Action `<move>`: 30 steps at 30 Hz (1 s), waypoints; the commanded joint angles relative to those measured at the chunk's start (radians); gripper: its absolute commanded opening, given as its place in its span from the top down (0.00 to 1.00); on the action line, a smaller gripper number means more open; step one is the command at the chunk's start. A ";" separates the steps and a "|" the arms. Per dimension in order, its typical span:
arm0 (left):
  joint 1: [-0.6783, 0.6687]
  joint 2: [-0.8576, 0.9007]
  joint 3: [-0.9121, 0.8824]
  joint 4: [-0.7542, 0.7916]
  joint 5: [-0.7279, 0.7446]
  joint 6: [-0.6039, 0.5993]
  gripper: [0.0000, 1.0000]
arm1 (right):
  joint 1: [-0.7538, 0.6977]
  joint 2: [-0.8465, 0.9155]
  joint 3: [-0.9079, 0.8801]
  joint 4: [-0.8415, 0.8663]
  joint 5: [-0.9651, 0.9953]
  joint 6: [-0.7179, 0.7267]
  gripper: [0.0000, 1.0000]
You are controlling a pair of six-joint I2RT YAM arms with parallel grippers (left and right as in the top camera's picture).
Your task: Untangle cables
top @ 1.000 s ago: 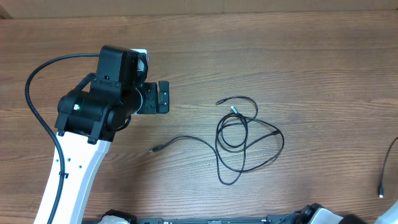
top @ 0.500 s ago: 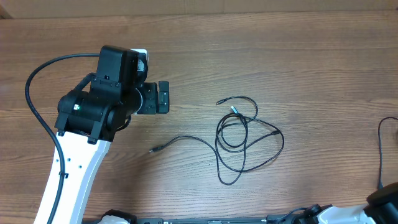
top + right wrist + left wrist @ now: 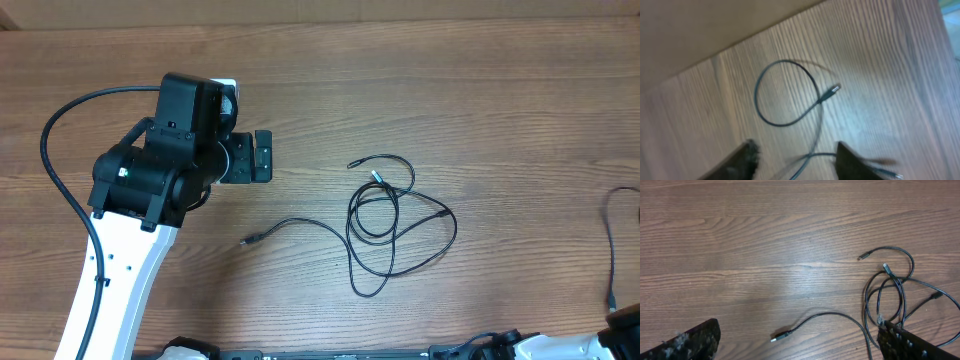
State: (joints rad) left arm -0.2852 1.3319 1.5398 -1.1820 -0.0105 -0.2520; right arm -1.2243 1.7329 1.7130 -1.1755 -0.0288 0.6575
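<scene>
Left hand [image 3: 262,156] wide; one cable tangle [image 3: 352,222], one strand [image 3: 831,91].

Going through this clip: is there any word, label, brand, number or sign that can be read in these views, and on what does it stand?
None can be read in any view.
The table, the cables and the left arm show no print.
The green dot on that arm is a light, not a mark.
The right wrist view is blurred; no writing shows there either.

cables [image 3: 350,222]: black | table [image 3: 500,100]: brown wood grain | left arm [image 3: 118,262]: white, black
</scene>
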 commanded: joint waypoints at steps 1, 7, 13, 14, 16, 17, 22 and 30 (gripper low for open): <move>0.004 0.003 0.020 0.001 0.011 0.020 0.00 | -0.017 -0.002 0.006 0.003 -0.046 0.019 0.43; 0.004 0.003 0.020 0.001 0.011 0.020 0.00 | -0.003 -0.002 0.006 0.022 -0.161 -0.078 0.31; 0.004 0.003 0.020 0.001 0.011 0.020 0.00 | 0.056 -0.002 0.006 0.039 -0.329 -0.270 0.16; 0.004 0.003 0.020 0.001 0.011 0.020 0.00 | 0.072 -0.002 0.006 0.038 -0.354 -0.306 0.12; 0.004 0.003 0.020 0.001 0.011 0.020 0.00 | 0.110 -0.002 0.005 0.034 -0.373 -0.361 0.07; 0.004 0.003 0.020 0.001 0.011 0.020 0.00 | 0.135 -0.002 0.005 0.032 -0.373 -0.383 0.05; 0.004 0.003 0.020 0.001 0.011 0.020 0.00 | 0.270 -0.002 0.001 0.018 -0.373 -0.469 0.00; 0.004 0.003 0.020 0.001 0.011 0.020 0.00 | 0.539 -0.002 -0.040 -0.020 -0.364 -0.584 0.00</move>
State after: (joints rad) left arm -0.2855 1.3319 1.5398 -1.1824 -0.0105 -0.2520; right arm -0.7715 1.7329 1.7039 -1.1915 -0.3904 0.1406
